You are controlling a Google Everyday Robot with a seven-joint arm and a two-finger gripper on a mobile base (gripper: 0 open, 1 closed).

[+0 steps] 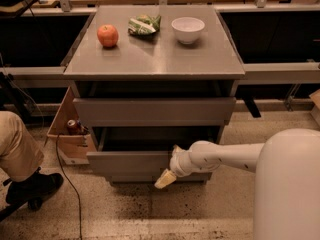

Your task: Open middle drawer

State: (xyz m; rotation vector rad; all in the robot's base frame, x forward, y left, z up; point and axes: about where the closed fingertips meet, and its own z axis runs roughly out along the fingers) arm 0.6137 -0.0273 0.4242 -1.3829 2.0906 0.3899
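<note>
Middle drawer (127, 163), 2nd of three in the cabinet (155, 59), stands part-way out w/ a dark gap behind its front; gripper (166, 178) sits at the front's lower edge, right of centre, claw open. Step, by judgement: pull in hand; next move calls for a straight outward draw. Containers: drawer interior shows nothing; white bowl (188, 29) on top appears empty; cardboard box (70, 145) at left holds a can (73, 126).
</note>
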